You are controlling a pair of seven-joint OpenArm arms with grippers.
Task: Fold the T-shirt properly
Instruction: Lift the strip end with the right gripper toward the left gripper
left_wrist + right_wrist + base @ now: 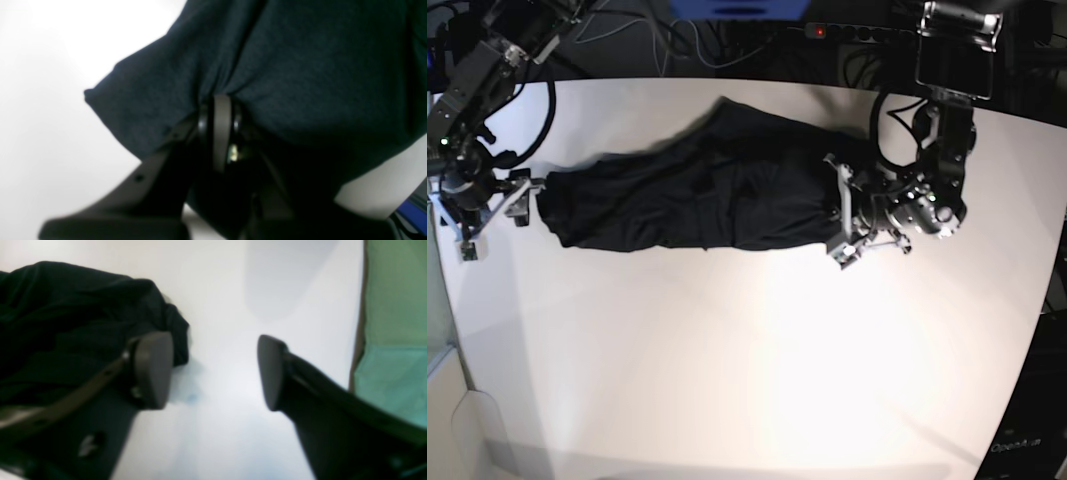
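1. The worktop [727, 350] is white and smooth, glossy enough for a soft bluish reflection in the right wrist view; a broad pale-grey shadow falls across its upper part there.
2. Past one edge of the worktop, the right wrist view shows green material [397, 290] and teal material [393, 380], meeting along a seam.
3. Something blue [739, 12] shows at the top of the base view, too cut off to identify.
4. White lettering [1015, 447] on a black surface at the base view's lower right appears to read "OpenArm".
5. The black T-shirt [767, 190] lies rumpled across the worktop, stretching from near the right end effector to beneath the left one.
6. The left end effector [221, 100] is closed on the T-shirt, with creases gathering at its tips.
7. The right end effector [211, 371] is open, one finger overlapping the T-shirt's end in its view; contact cannot be told.
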